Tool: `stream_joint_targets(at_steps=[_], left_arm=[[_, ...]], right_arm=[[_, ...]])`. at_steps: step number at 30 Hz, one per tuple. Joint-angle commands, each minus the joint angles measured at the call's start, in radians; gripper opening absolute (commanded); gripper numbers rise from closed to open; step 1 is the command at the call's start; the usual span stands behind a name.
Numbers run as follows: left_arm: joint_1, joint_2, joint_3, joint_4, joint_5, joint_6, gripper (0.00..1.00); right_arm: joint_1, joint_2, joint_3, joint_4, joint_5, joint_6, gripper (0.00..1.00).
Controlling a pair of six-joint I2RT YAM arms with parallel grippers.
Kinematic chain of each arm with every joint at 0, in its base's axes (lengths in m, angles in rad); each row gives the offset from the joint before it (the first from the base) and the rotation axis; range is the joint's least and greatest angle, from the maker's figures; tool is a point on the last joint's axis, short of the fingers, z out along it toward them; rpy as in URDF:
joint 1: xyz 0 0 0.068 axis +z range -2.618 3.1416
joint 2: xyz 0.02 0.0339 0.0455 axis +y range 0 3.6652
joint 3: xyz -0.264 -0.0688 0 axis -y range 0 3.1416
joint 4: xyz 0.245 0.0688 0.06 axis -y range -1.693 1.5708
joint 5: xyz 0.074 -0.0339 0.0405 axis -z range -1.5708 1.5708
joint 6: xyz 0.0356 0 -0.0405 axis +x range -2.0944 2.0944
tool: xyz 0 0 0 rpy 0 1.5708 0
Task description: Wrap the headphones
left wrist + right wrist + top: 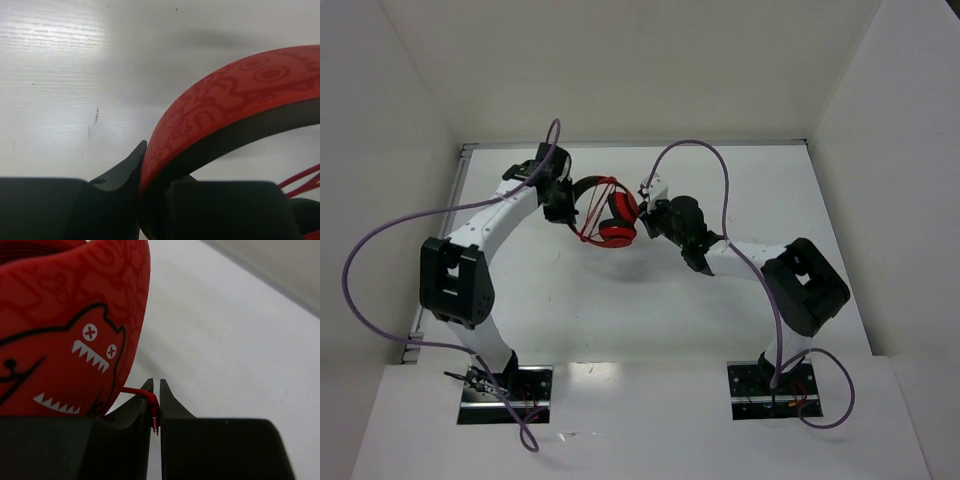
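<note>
**Q:** Where are the headphones located?

**A:** The headphones [616, 220] are seen over the far middle of the worktop [670, 300], spanned between the two arms. The headband [225, 95] is directed to the left and a round ear cup [65, 325] to the right. No part rests on the worktop.

**Q:** How is the left gripper set?

**A:** The left gripper [152, 172] is pressed together on the headband. The band's patterned red outer face and black lining are seen passing between the fingers, and from there the band is arched away to the right.

**Q:** And the right gripper?

**A:** The right gripper [155, 390] is closed to a narrow slit, in which the end of the thin red cord [140, 392] is pinched. The small metal plug [156, 429] is seen pointing down inside the slit. The ear cup, printed with a toothed monster face, is located just beside the fingers. Whether it is touched by them cannot be told.

**Q:** How is the cord laid?

**A:** In the overhead view, several thin red strands are seen stretched across the arc of the headband, between the band and the ear cup.

**Q:** What else is shown?

**A:** Purple cables [380, 240] are looped from both arms, whose bases are fixed at the near edge.
</note>
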Motion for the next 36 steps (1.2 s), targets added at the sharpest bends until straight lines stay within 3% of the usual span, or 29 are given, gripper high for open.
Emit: stream_joint_targets(at_steps=[1,14,17,29,36], left_arm=[[-0.021,0.075,0.030,-0.099,-0.188,0.097,0.00],[-0.002,0.195,0.030,0.162,-0.326,-0.087,0.00],[0.007,0.195,-0.001,0.255,-0.294,-0.109,0.00],[0.007,0.365,0.054,0.150,-0.334,-0.003,0.00],[0.007,0.406,0.045,0.185,-0.356,0.007,0.00]], right_arm=[[-0.050,0.014,0.045,0.052,0.119,0.022,0.01],[-0.050,0.014,-0.022,-0.090,0.077,0.166,0.01],[-0.050,0.004,-0.056,-0.090,0.052,0.224,0.01],[-0.050,0.070,-0.065,-0.061,0.004,0.273,0.01],[-0.050,0.124,-0.065,-0.092,-0.017,0.295,0.04]])
